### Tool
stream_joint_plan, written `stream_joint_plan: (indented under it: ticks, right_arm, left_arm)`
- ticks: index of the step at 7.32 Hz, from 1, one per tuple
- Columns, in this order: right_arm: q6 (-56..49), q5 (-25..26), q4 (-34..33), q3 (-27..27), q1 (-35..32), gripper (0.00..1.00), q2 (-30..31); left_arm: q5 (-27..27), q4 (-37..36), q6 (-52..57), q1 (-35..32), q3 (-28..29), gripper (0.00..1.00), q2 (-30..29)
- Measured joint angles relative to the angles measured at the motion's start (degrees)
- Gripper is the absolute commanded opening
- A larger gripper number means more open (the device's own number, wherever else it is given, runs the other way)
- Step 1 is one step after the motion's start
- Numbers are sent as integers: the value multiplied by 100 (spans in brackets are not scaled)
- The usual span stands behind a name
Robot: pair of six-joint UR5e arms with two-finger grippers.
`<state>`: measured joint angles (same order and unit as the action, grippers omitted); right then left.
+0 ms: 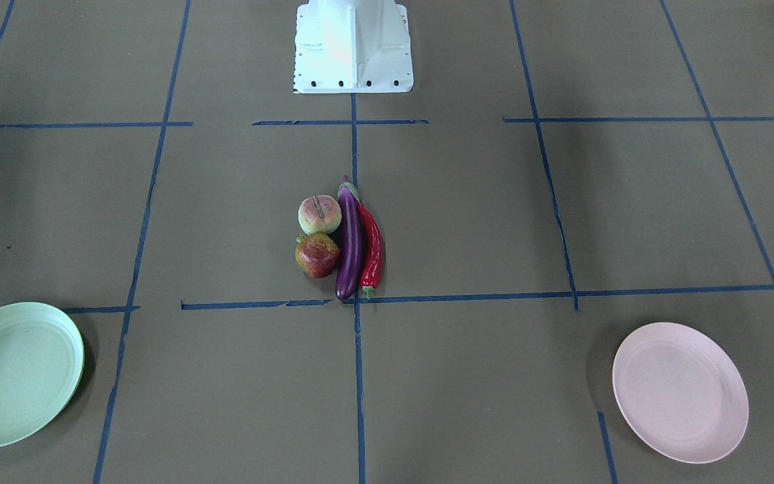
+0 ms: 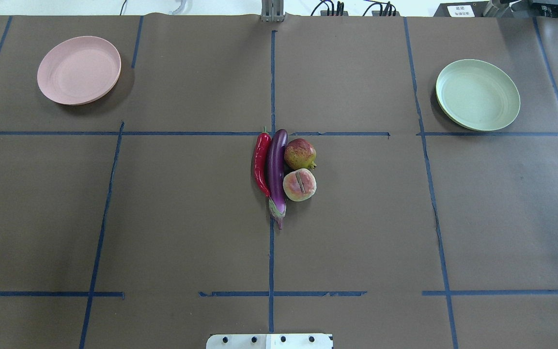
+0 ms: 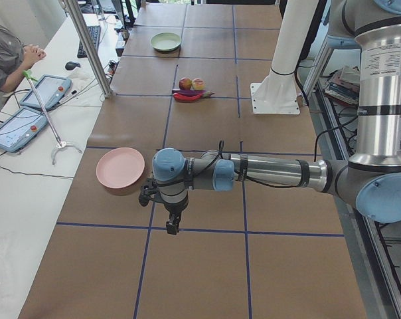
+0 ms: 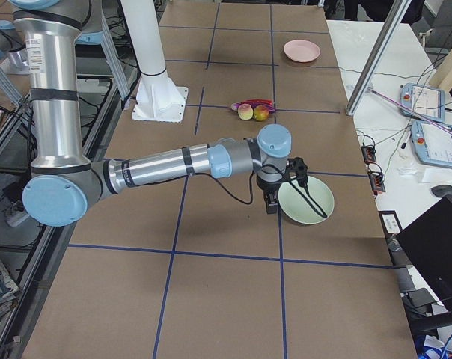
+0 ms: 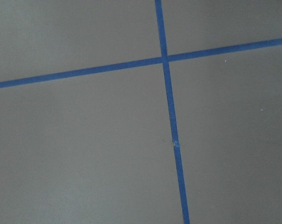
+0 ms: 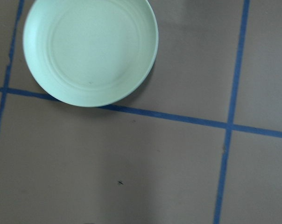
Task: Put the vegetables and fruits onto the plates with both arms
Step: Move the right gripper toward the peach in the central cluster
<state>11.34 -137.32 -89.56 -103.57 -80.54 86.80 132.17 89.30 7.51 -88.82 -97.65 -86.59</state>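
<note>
The black two-finger left gripper (image 3: 172, 226) points down over the brown paper table cover (image 2: 187, 218), above a crossing of blue tape lines (image 5: 165, 59); whether its fingers are spread or pressed together cannot be told; the round, shallow pale pink plastic plate (image 3: 121, 167) lies just beside it, apart from the fingers. The black two-finger right gripper (image 4: 271, 206) also points down, at the rim of the round pale mint green plastic plate (image 4: 306, 202); its opening cannot be told either. Well apart from both grippers, midway between them, lie four things side by side: the curved shiny red chili pepper (image 2: 260, 162) against the long glossy purple eggplant (image 2: 276, 169); beside that, the pale pink-yellow peach (image 2: 299, 184) and the red-green pomegranate (image 2: 300, 153).
</note>
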Motion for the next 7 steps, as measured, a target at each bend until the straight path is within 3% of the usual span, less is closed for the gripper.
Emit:
stream_joint_plan:
  ticks: [3,7]
  right_arm:
    - [1354,157,-13,-147,1359,100,-1325]
    - [3186,1642,-80,-118,3226,100,-2636]
  left_arm:
    - [6,611,-3,70,73,100,-71]
    - [37,766,2,198,67,100,-161]
